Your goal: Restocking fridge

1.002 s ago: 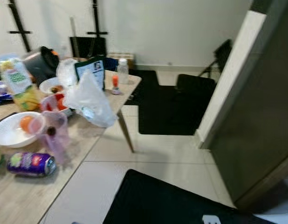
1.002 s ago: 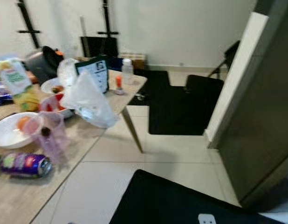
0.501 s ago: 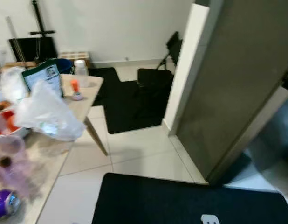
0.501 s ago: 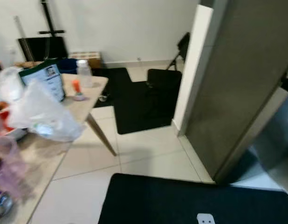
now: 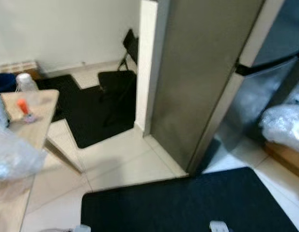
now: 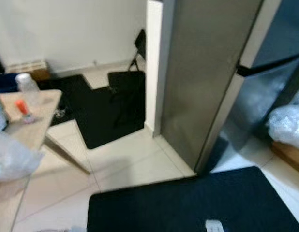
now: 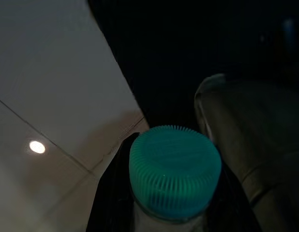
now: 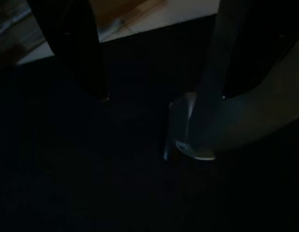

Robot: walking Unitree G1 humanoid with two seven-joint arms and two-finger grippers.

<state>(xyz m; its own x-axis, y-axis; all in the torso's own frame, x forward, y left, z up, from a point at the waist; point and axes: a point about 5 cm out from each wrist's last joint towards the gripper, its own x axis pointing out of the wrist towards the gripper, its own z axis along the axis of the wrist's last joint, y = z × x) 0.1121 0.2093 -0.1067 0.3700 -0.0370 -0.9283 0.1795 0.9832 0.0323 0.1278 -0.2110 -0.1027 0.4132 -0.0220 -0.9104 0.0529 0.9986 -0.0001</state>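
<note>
Seen from the head camera's left eye, the scene had swung right since half a second earlier: the table [image 5: 28, 116] had slid to the left edge, keeping only its corner with a clear bottle [image 5: 26, 82], a small orange-capped item [image 5: 24, 107] and a crumpled plastic bag [image 5: 11, 157]. The grey fridge [image 5: 202, 82], doors closed, now stood at centre, with a black floor mat [image 5: 188, 205] before it and a folding chair [image 5: 121, 77] by the wall.

The right eye gave the same blurred scene, a white plastic bundle [image 6: 287, 126] lying beside the fridge.

In the left wrist view, the left gripper [image 7: 161, 193] pinched a bottle [image 7: 174, 178] below its ribbed teal cap, the bottle's long axis running straight toward the lens, cap foremost, above tile and mat.

The right wrist view was dark; the right gripper [image 8: 154, 63] hung over the mat, fingers [image 8: 74, 48] spread apart with nothing between them.
</note>
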